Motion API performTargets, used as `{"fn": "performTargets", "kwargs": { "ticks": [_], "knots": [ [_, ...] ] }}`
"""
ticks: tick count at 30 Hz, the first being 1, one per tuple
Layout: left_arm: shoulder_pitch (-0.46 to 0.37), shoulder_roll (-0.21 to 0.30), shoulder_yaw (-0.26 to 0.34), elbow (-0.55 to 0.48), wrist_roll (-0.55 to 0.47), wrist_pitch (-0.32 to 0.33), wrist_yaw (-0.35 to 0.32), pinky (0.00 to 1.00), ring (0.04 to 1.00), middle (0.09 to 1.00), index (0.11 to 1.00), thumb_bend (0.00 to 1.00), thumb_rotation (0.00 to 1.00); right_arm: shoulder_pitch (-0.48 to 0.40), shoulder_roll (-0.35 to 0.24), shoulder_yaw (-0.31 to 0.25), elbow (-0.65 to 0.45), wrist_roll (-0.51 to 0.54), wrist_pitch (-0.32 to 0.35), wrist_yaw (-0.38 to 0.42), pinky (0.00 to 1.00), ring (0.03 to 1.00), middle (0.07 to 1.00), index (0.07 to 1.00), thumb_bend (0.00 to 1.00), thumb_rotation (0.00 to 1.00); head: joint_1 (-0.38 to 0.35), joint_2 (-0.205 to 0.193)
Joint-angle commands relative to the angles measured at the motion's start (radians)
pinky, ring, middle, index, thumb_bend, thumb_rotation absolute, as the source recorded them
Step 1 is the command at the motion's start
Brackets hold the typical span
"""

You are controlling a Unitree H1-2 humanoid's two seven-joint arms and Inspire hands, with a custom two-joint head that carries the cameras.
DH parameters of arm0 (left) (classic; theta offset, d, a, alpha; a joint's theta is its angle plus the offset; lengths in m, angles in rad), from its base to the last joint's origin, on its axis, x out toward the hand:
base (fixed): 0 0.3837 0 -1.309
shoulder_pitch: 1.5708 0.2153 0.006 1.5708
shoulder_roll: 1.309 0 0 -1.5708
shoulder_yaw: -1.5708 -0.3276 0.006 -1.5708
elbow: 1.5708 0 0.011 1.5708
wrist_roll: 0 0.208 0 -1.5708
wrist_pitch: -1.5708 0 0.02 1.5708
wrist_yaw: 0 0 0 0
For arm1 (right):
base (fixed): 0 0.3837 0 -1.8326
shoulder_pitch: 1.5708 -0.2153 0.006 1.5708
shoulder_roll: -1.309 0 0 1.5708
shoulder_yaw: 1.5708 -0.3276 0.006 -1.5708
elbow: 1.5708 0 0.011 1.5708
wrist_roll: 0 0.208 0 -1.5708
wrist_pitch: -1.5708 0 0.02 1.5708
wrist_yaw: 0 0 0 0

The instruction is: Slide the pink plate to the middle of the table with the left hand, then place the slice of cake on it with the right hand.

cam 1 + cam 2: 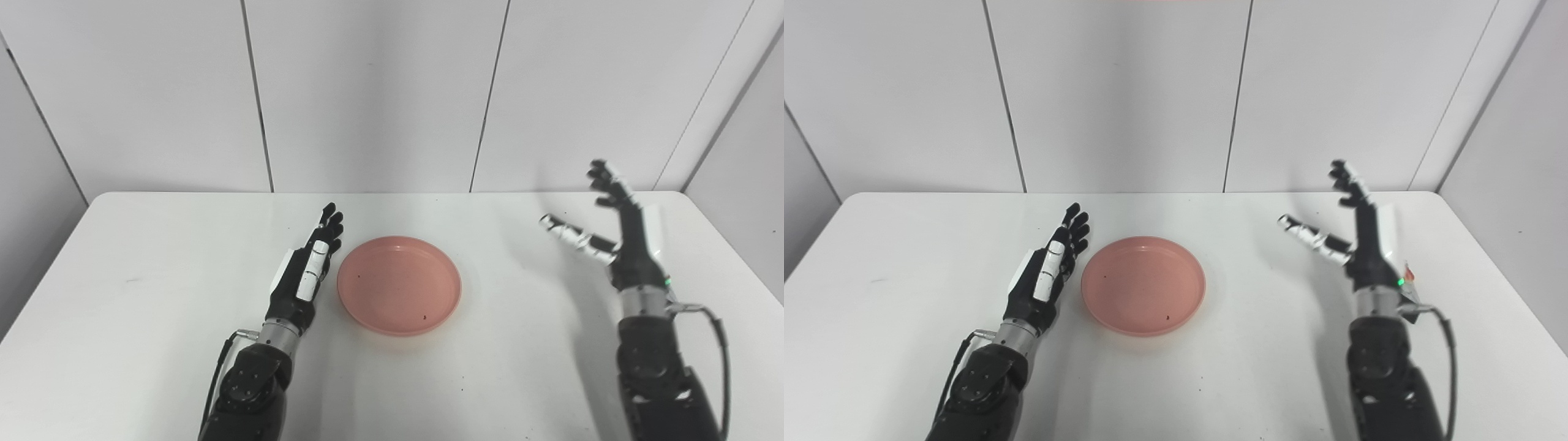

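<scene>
The pink plate [399, 285] lies flat and empty on the white desk [153, 294], close to the middle of it, with a few dark specks on its inner face. The slice of cake shows only in part; a small scrap of red and white peeks out behind the right wrist in the right eye view.

The left hand [309, 266] lies just beside the plate's left rim, palm side turned toward it, its fingers [331, 223] straight, held together and pointing away toward the far wall. Whether the hand's edge touches the rim or stands a hair off it cannot be told from here. It holds nothing. The plate lies to that hand's right, so any further push would carry it rightward across the desk; being round, it has no long axis to mind.

The right hand [1363, 236] is raised above the desk well apart from the plate, on the plate's right. Its fingers [1347, 177] are spread and lifted, the thumb stuck out toward the plate, and nothing is in its grasp.

By my judgement the sliding step looks done or nearly so, since the plate sits about centre. The cake step is not yet done, and the right hand must first find the slice, which lies mostly out of sight.
</scene>
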Motion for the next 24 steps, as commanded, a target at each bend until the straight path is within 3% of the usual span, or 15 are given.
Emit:
{"fn": "performTargets", "kwargs": {
  "ticks": [1, 6, 14, 18, 24],
  "knots": [
    [0.074, -0.010, 0.010, 0.066, -0.015, 0.017, 0.007, 1.00, 1.000, 1.000, 1.000, 0.68, 1.00, -0.043, -0.055, -0.008, -0.066, -0.029, 0.087, 0.039, 0.74, 0.805, 0.808, 0.828, 0.69, 0.49, -0.027, -0.003],
    [0.067, -0.010, 0.025, 0.078, -0.012, 0.025, 0.011, 1.00, 1.000, 1.000, 1.000, 0.66, 1.00, -0.058, -0.115, -0.009, -0.118, -0.033, 0.216, 0.104, 0.68, 0.771, 0.795, 0.824, 0.79, 0.47, -0.069, -0.008],
    [0.062, 0.008, 0.030, 0.104, -0.018, -0.009, -0.015, 1.00, 1.000, 1.000, 1.000, 0.65, 1.00, -0.052, -0.161, 0.029, -0.144, -0.158, 0.340, 0.131, 0.76, 0.809, 0.816, 0.832, 0.81, 0.44, -0.135, -0.004],
    [0.064, 0.020, 0.027, 0.103, -0.008, -0.017, -0.011, 1.00, 1.000, 1.000, 1.000, 0.67, 1.00, -0.055, -0.170, 0.031, -0.161, -0.195, 0.435, 0.178, 0.72, 0.787, 0.794, 0.822, 0.84, 0.46, -0.153, -0.001],
    [0.057, 0.036, 0.022, 0.116, -0.013, -0.029, -0.036, 1.00, 1.000, 1.000, 1.000, 0.67, 1.00, -0.053, -0.174, 0.010, -0.148, -0.303, 0.452, 0.296, 0.65, 0.739, 0.770, 0.802, 0.81, 0.43, -0.175, -0.003]
  ]
}}
